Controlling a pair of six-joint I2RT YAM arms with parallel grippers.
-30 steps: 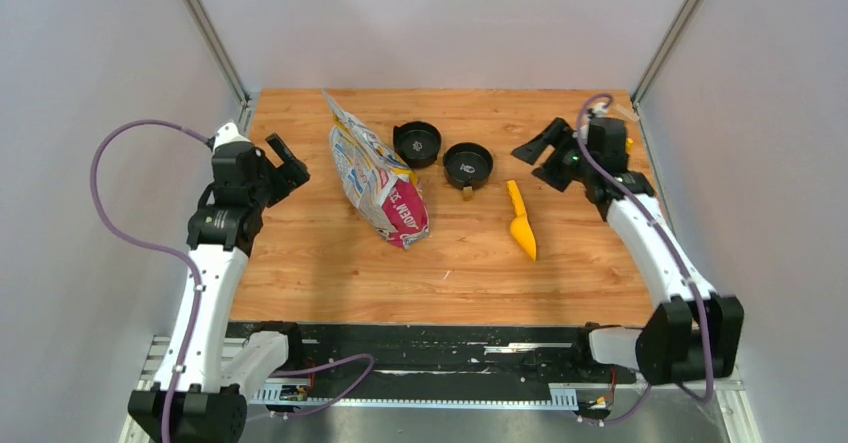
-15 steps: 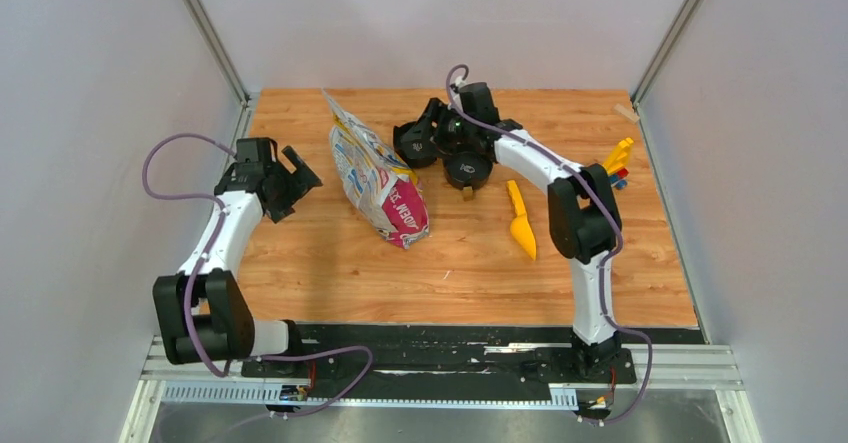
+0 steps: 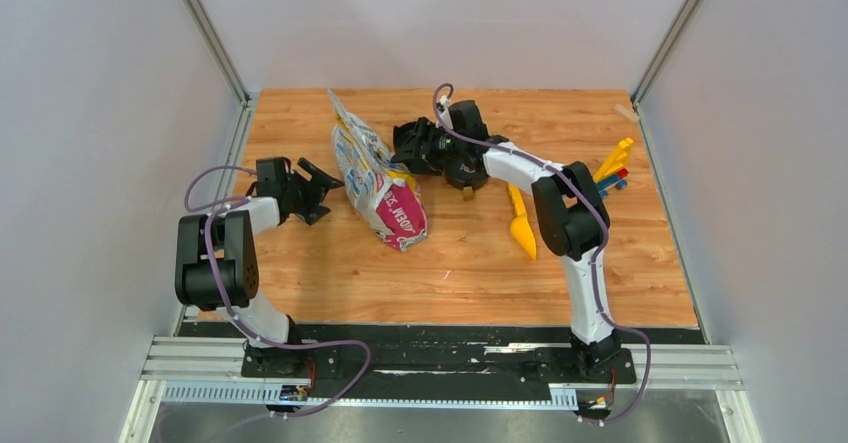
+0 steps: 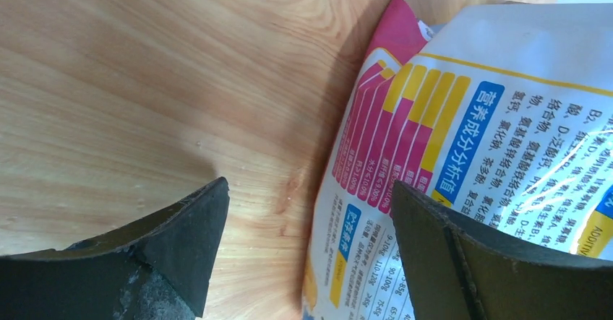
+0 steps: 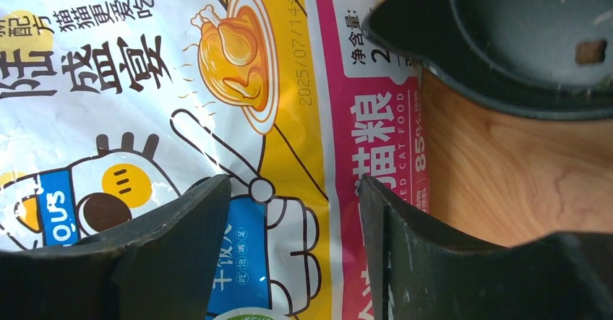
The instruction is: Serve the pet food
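No pet food heap shows; only one small brown bit (image 5: 591, 51) lies in a black bowl (image 5: 520, 38). The glossy cartoon-printed bag (image 3: 380, 178) lies on the wooden table (image 3: 480, 273). My left gripper (image 3: 328, 193) is open at the bag's left side. In the left wrist view (image 4: 311, 226) the bag's edge (image 4: 491, 139) lies between its fingers. My right gripper (image 3: 400, 151) is open over the bag's right side. In the right wrist view (image 5: 293, 219) the bag (image 5: 181, 81) fills the space between and beyond its fingers.
A second black bowl (image 3: 468, 173) sits partly under my right arm. A yellow scoop (image 3: 520, 225) lies right of the bowls. Coloured pieces (image 3: 612, 168) lie near the table's right edge. Grey walls close in the left, right and back.
Both arms have swung in to the bag: the left dropped low to its left side, the right came from the far right edge across the bowls. The bag shifted slightly.
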